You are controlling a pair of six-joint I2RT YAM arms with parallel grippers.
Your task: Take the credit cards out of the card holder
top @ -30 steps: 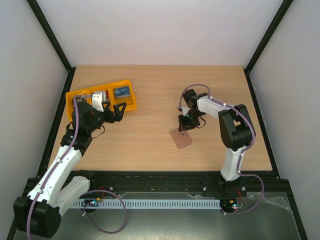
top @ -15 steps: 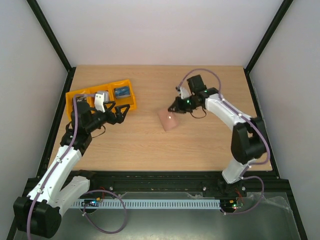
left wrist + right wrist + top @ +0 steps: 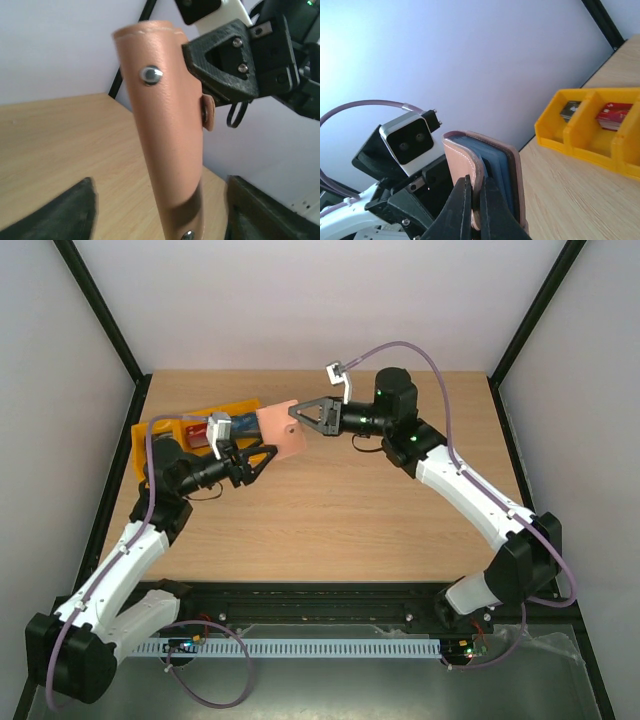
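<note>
Here's the right gripper, jaws pinched tight on 1 leather flap of the card holder, holding it up off the table near the end of the yellow tray. Pinching just that flap looks deliberate: the right wrist view shows the holder gaping a little, with blue cards tucked inside, though how many I cannot tell. The left gripper faces it with jaws apart. In the left wrist view the tan back of the holder stands upright between the 2 dark fingers, not yet touched on either side. My read is that this is a presentation, 1 arm steadying the wallet in the air so the other can take hold of it. Now the tray: 1 compartment holds a dark grey card, the next a red card, and the 3rd runs out of that view. So, by my reckoning, the job is partly done, with the blue ones left to pull.
</note>
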